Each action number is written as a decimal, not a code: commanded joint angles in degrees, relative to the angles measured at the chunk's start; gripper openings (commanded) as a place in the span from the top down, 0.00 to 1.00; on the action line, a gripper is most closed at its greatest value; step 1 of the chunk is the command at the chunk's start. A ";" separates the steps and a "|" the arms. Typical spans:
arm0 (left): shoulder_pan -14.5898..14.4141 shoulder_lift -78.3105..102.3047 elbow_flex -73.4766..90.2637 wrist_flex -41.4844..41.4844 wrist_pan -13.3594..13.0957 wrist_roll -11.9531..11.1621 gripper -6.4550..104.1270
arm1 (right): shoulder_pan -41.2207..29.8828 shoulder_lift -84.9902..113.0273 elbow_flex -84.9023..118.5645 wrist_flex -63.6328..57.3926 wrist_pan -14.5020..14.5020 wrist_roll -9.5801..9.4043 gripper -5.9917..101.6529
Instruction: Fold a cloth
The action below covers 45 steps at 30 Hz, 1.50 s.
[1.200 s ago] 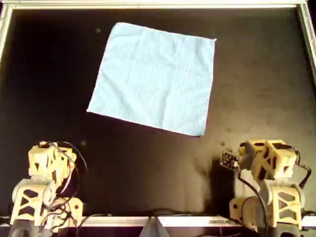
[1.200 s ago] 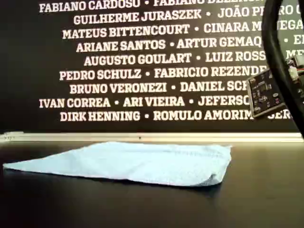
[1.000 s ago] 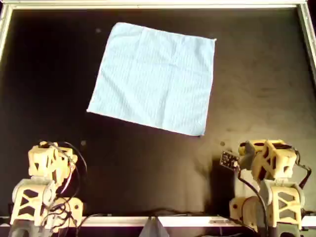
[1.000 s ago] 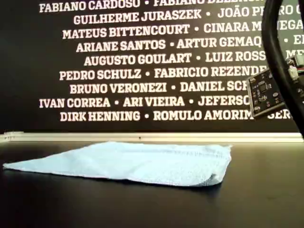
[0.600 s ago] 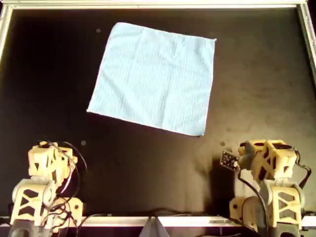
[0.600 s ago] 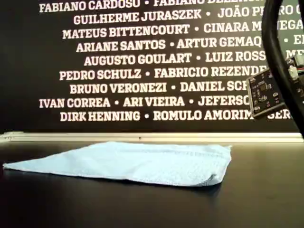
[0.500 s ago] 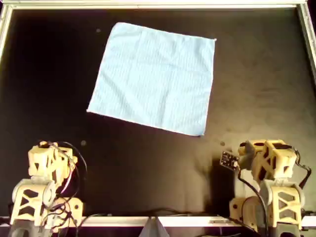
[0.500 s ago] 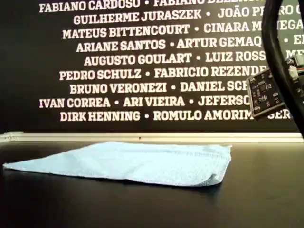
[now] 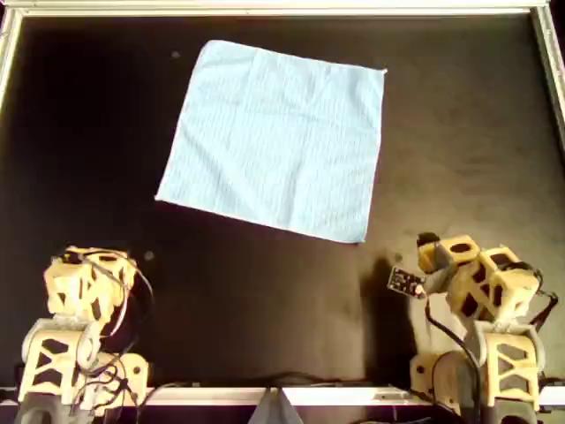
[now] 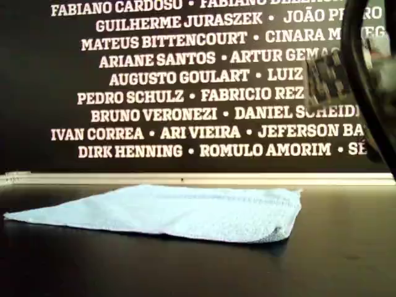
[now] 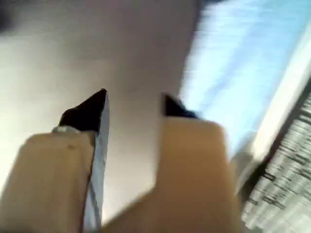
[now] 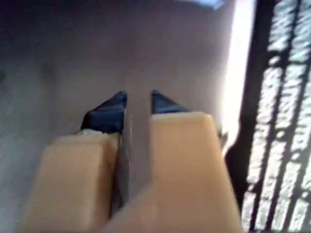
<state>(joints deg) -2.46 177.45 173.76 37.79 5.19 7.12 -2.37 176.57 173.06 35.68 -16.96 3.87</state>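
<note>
The light-blue cloth (image 9: 278, 137) lies flat and unfolded on the black table, slightly turned, in the upper middle of the overhead view. In the exterior view the cloth (image 10: 179, 213) lies low on the table. My left arm (image 9: 84, 287) is folded up at the overhead view's lower left, well short of the cloth. My left gripper (image 11: 133, 104) is open and empty, with the blurred cloth (image 11: 238, 63) beyond it. My right arm (image 9: 477, 283) stands at the overhead view's lower right. My right gripper (image 12: 138, 102) shows a narrow gap and holds nothing.
A white rail (image 9: 265, 9) frames the black table (image 9: 459, 159). A small circuit board (image 9: 405, 281) hangs off the right arm and shows blurred at the exterior view's right (image 10: 328, 77). A dark wall with white names (image 10: 173, 93) stands behind the table.
The right arm has shifted forward and turned, carrying its circuit board up and to the exterior view's left. The left arm has moved slightly. The cloth has not moved.
</note>
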 commanded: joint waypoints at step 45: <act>-9.40 -10.20 -7.73 -14.15 -0.70 6.94 0.24 | 4.31 -13.89 -12.13 -5.36 -6.42 -2.55 0.54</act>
<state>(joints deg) -10.81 172.00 172.53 28.39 4.39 14.33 1.76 169.10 168.75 33.22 -22.59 0.88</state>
